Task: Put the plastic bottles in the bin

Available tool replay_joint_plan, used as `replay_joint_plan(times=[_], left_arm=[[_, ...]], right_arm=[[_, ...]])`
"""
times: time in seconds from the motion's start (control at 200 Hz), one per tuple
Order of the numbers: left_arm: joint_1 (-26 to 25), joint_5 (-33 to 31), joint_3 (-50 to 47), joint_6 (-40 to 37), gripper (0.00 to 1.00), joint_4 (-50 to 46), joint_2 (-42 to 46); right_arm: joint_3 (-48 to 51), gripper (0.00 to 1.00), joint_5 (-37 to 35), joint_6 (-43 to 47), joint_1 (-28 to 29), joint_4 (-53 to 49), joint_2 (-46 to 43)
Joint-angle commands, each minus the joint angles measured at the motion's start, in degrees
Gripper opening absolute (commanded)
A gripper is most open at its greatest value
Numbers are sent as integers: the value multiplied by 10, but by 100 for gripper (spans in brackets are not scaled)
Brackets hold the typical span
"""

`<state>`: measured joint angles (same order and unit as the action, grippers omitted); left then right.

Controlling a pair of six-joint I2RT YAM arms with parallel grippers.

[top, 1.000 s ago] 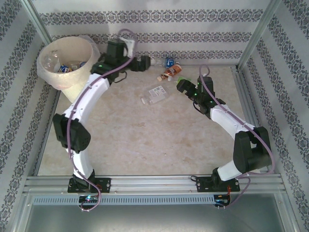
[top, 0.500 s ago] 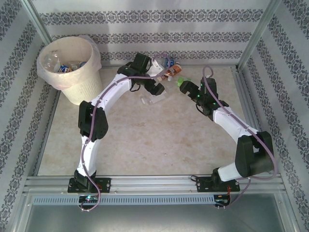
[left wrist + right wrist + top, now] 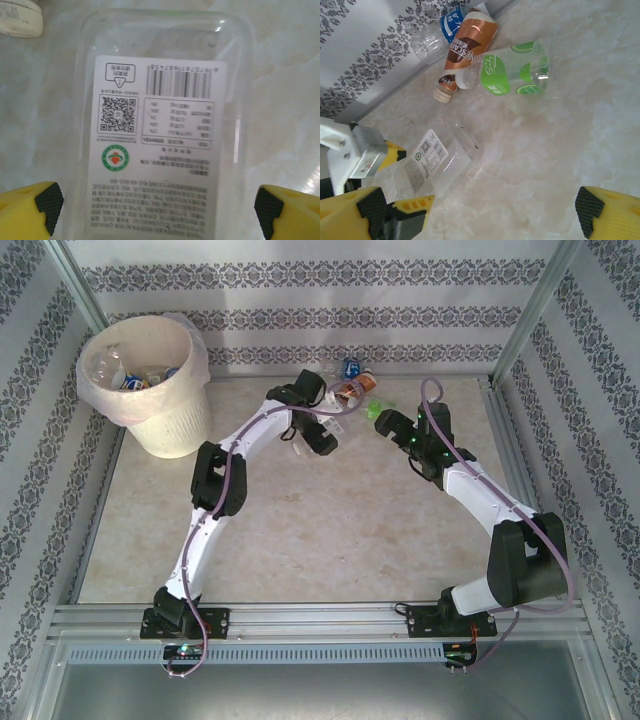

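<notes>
Left gripper came down over the flat clear bottle, right gripper nudged forward

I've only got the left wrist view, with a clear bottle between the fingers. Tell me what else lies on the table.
Observer: Three more lie by the far wall: a brown bottle, a blue-labelled bottle and a green-labelled bottle.
Operator: Give me the bin's position.
Observer: The bin stands in the far left corner, holding other bottles.
Operator: Report the right gripper.
Observer: The right gripper is open over bare table, near the green-labelled bottle.
</notes>
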<state>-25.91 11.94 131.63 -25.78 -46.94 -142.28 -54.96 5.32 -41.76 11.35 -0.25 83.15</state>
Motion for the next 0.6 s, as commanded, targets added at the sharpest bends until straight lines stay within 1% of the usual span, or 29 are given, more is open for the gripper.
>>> replay_joint_plan(times=[0.0,0.085,0.195,0.255,0.385,0.49,0.595], left_arm=[[-8,-58,59,-8,100,-28,-42],[-8,-62,92,-8,100,-41,-69],[-8,-50,92,-7,100,-36,-74],[-9,-52,93,-5,99,-33,-74],[-9,-51,93,4,91,-27,-67],[-9,-48,89,22,82,-21,-58],[-9,-56,77,36,77,-11,-43]], right_arm=[[1,98,-8,13,-7,-5,-20],[2,98,-9,17,-6,-9,-23],[2,98,-11,19,-8,-12,-27],[3,98,-13,21,-8,-13,-29],[2,98,-12,20,-8,-12,-26],[0,98,-7,19,-8,-9,-22],[2,98,23,27,-8,11,-20]])
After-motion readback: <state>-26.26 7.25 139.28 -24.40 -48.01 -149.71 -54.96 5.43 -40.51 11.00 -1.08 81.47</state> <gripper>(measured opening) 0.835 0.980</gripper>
